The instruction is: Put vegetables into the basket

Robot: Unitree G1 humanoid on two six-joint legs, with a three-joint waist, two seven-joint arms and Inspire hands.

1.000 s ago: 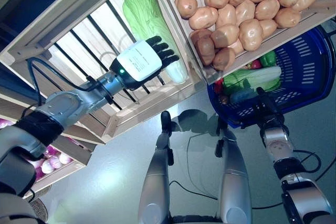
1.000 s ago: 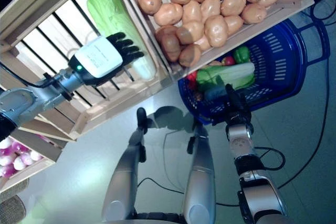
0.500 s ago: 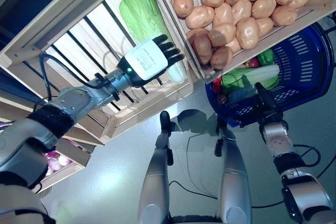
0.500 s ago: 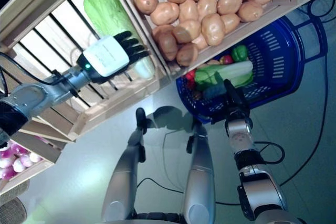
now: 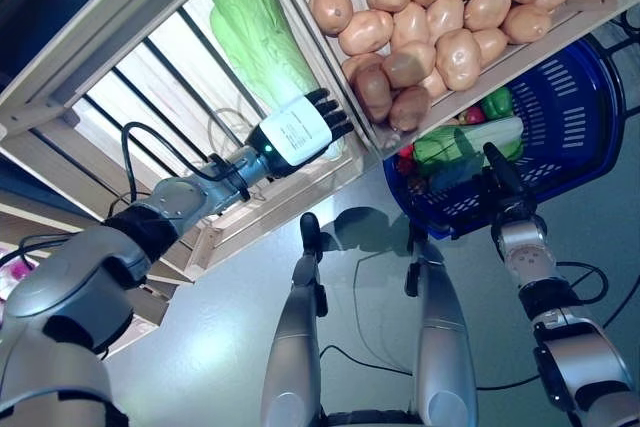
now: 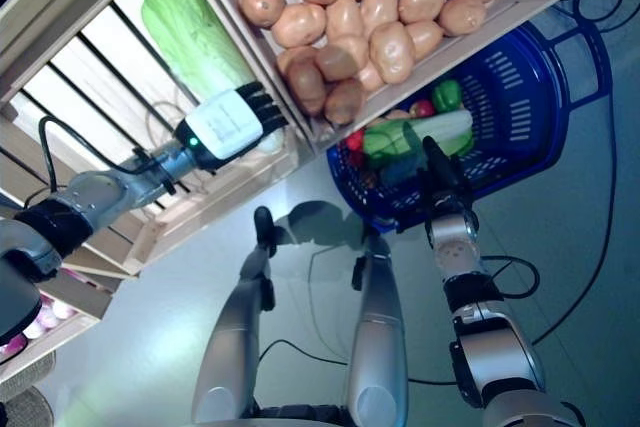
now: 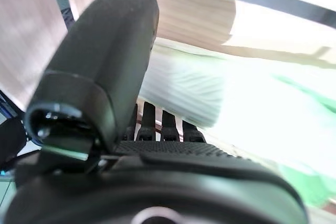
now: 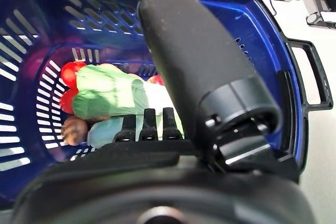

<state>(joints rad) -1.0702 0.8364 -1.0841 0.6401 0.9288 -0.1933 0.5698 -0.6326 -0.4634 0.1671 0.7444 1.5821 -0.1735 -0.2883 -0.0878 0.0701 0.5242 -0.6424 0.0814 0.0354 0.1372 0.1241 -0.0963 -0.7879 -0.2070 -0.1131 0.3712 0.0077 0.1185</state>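
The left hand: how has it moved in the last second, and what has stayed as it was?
The left hand has reached further into the wooden crate, down to the pale stem end of the cabbage, fingers still straight and not yet closed on it. The camera has also shifted a little. The right hand stays at the rim of the blue basket, and the vegetables inside and the potatoes lie as before.
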